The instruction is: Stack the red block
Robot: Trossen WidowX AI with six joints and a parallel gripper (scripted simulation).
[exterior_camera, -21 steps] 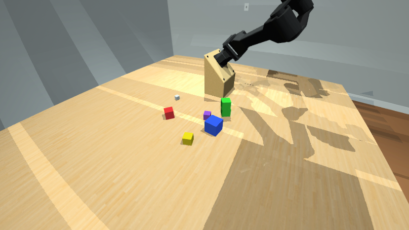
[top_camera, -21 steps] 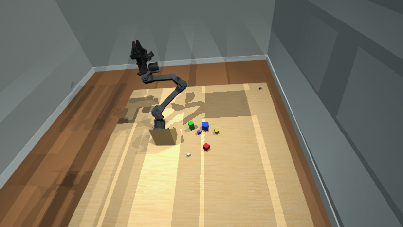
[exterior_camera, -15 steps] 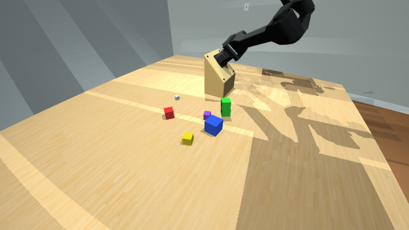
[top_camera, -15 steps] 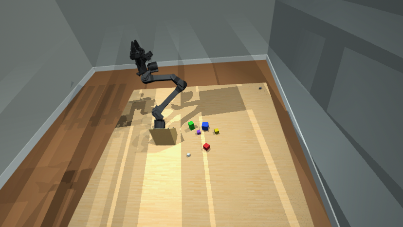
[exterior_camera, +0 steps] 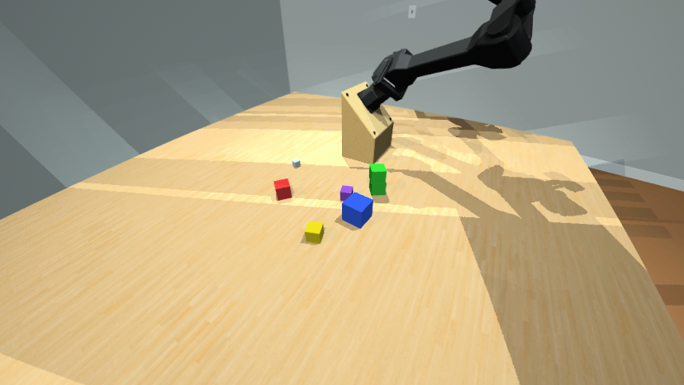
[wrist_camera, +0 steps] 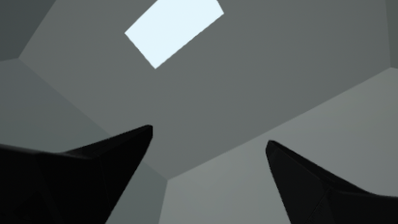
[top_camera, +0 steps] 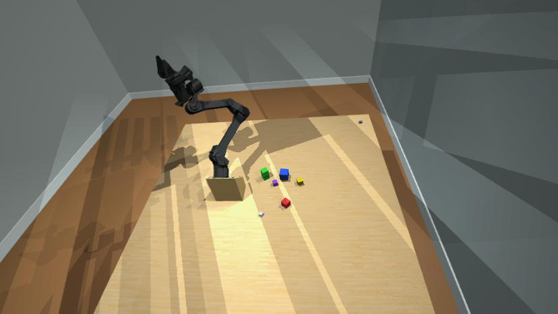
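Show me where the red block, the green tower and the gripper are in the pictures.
red block [exterior_camera: 282,188]: exterior view, on its front face.
green tower [exterior_camera: 377,179]: exterior view, mid-height, where its two blocks meet.
gripper [wrist_camera: 209,140]: wrist view, midway between the two open fingertips.

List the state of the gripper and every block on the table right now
Black parallel-jaw gripper: open, empty, raised high, pointing up.
Green two-block tower: upright, nothing on top.
Red cube: on the table, apart.
Blue cube: on the table.
Purple cube: on the table.
Yellow cube: on the table.
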